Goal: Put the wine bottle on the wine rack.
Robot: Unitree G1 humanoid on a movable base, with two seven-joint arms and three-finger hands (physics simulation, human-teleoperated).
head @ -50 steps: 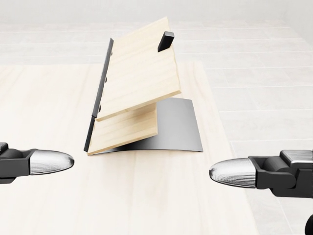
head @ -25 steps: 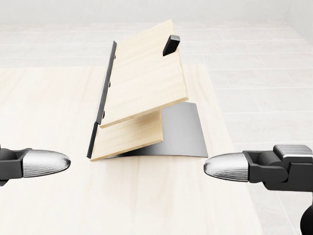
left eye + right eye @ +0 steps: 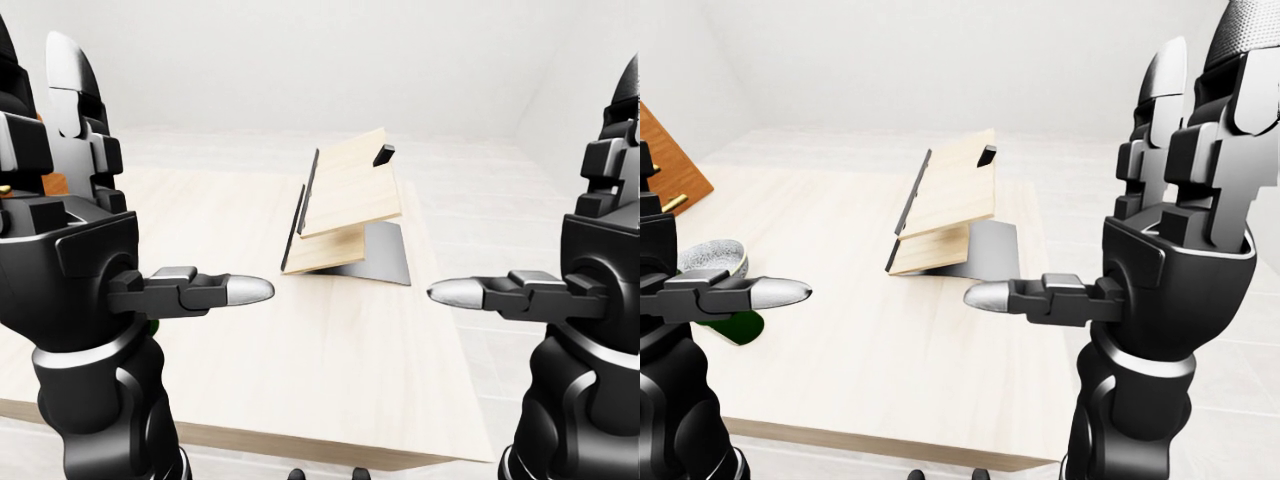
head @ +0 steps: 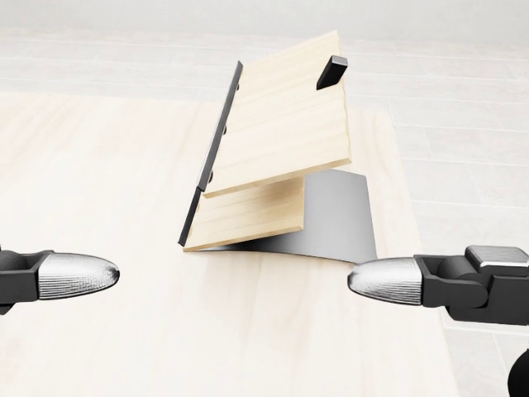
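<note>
My left hand (image 3: 90, 260) and right hand (image 3: 1170, 250) hover with fingers spread, holding nothing. Behind the left one, a dark green wine bottle (image 3: 735, 326) lies on the table (image 3: 330, 350) — the slanted wooden wine rack (image 4: 277, 153) stands beyond.

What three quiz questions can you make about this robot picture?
1. True or false: the wine rack stands on the table.
2. Is either hand, left hand or right hand, holding anything? A) yes B) no
3. Fill in: in the right-eye view, a dark green thing peeks out beside the ___ hand.

Key: 1 true; 2 B; 3 left.
</note>
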